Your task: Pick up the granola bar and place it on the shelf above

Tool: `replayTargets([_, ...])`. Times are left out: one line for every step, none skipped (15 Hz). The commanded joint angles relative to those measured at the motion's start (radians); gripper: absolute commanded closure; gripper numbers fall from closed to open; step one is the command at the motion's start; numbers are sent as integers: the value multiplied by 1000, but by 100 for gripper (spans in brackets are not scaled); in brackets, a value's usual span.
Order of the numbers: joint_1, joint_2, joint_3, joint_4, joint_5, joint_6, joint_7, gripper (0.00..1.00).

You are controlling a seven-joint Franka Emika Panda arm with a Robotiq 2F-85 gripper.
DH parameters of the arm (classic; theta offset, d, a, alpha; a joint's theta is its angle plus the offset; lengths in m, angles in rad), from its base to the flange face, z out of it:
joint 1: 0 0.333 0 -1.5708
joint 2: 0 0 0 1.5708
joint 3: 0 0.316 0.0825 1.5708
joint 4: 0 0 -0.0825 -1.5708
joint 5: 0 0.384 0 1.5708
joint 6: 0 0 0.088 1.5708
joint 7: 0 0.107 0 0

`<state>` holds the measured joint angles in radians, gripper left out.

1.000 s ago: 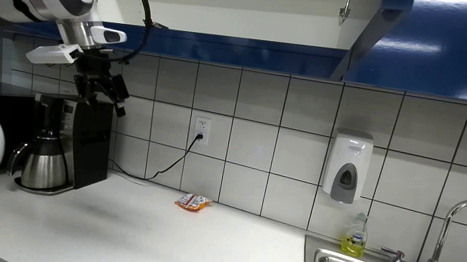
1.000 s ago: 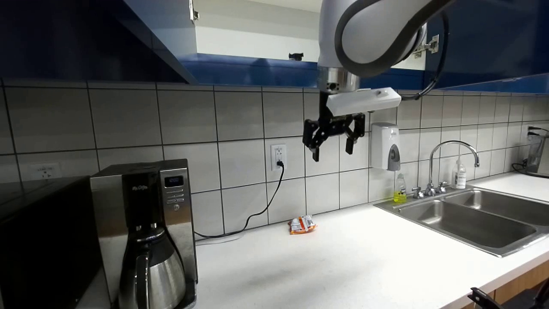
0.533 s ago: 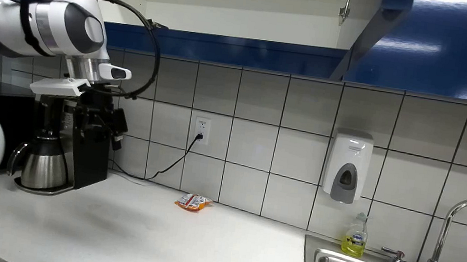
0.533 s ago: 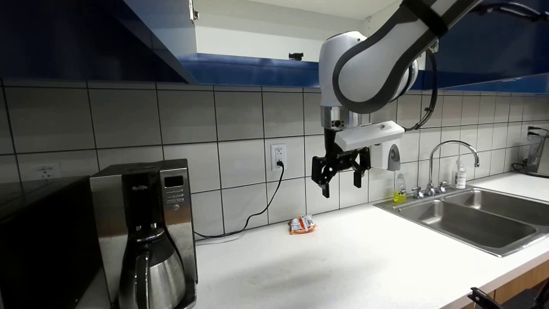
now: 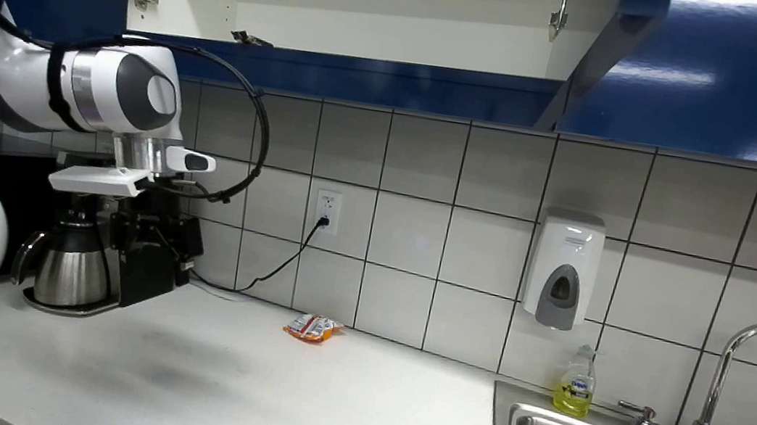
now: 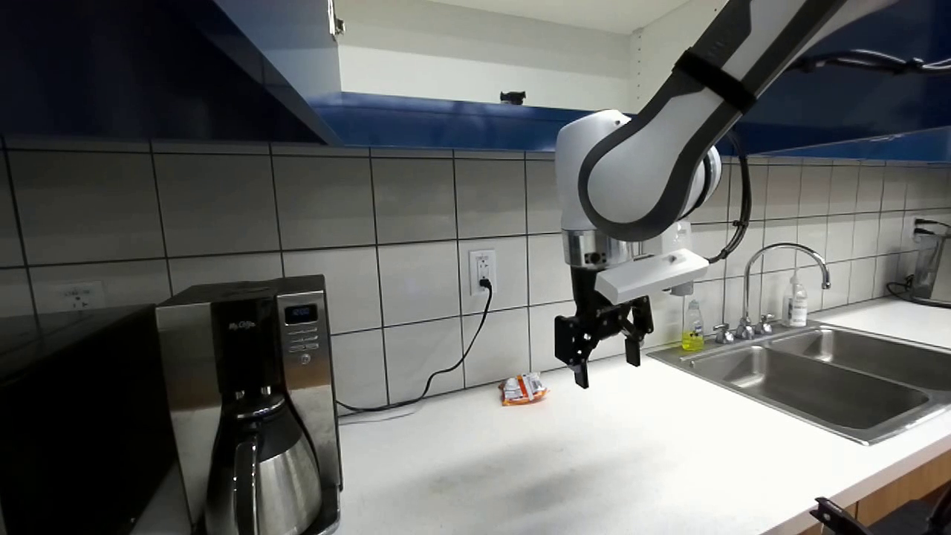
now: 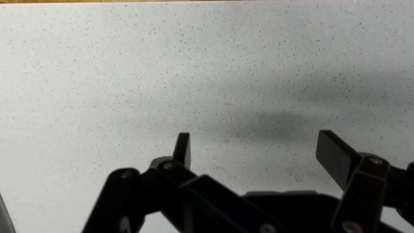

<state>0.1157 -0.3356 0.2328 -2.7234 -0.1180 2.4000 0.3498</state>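
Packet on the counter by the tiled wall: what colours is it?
The packet is orange with whitish areas, clearest in an exterior view.

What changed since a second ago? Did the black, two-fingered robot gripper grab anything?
The black, two-fingered robot gripper came down, closer to the speckled white countertop, and the white-and-grey robot arm lowered with it. It grabbed nothing and let go of nothing; its jaws stayed open. The crinkly orange-and-white packet and the silver-and-black coffee maker stayed where they were.
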Motion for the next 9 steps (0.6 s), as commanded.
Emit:
replayTargets([-3,37,-8,-6,-18,26,-62,0])
replayTargets([-4,49,-10,-6,-20,29,-65,0])
replayTargets([1,31,-4,-2,-3,5,-35,0])
replayTargets([2,39,-5,-2,-4,7,-38,0])
replayTargets([2,45,-6,-2,-5,9,-40,0])
replayTargets([2,49,-6,-2,-5,11,-41,0])
replayTargets([2,50,-7,-2,-5,12,-41,0])
replayTargets([2,50,-7,-2,-5,13,-42,0])
replayTargets([2,50,-7,-2,-5,13,-42,0])
